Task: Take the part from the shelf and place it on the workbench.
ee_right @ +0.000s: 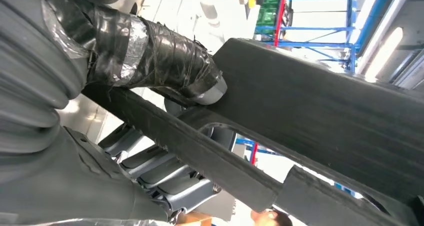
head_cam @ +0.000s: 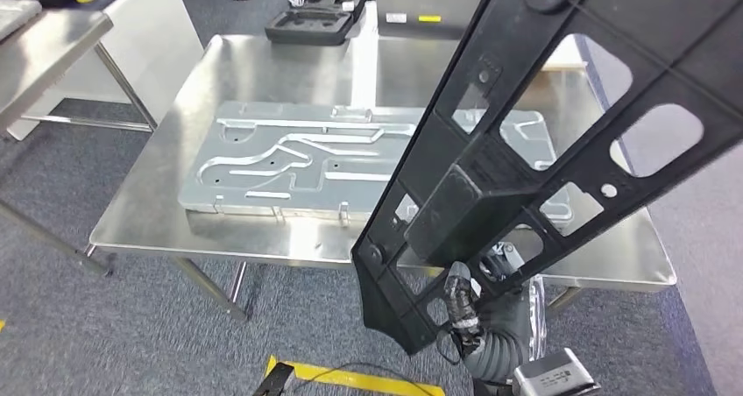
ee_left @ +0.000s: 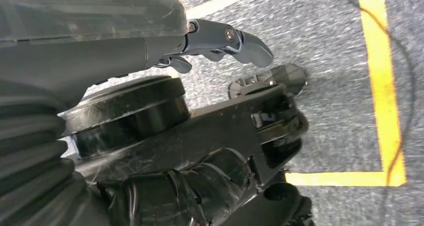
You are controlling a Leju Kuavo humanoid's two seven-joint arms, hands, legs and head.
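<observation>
The right hand (ee_right: 165, 61) grips the black part (head_cam: 526, 151), a long frame with cut-outs, holding it tilted above the near right of the steel counter (head_cam: 166, 194). A grey tray (head_cam: 289, 164) lies on the counter; an open black case (head_cam: 315, 15) sits at its far edge. The left hand (ee_left: 220, 41) hangs over floor, fingers curled, holding nothing.

The part (head_cam: 561, 133) looks like matt black plastic, faintly textured up close. The bench (head_cam: 166, 212) is brushed steel with a dull sheen, and the plate (head_cam: 289, 164) on it is pale, smooth machined metal. The floor (head_cam: 105, 326) is rough grey carpet. Glossy black tape wraps the right hand (ee_right: 165, 61).
</observation>
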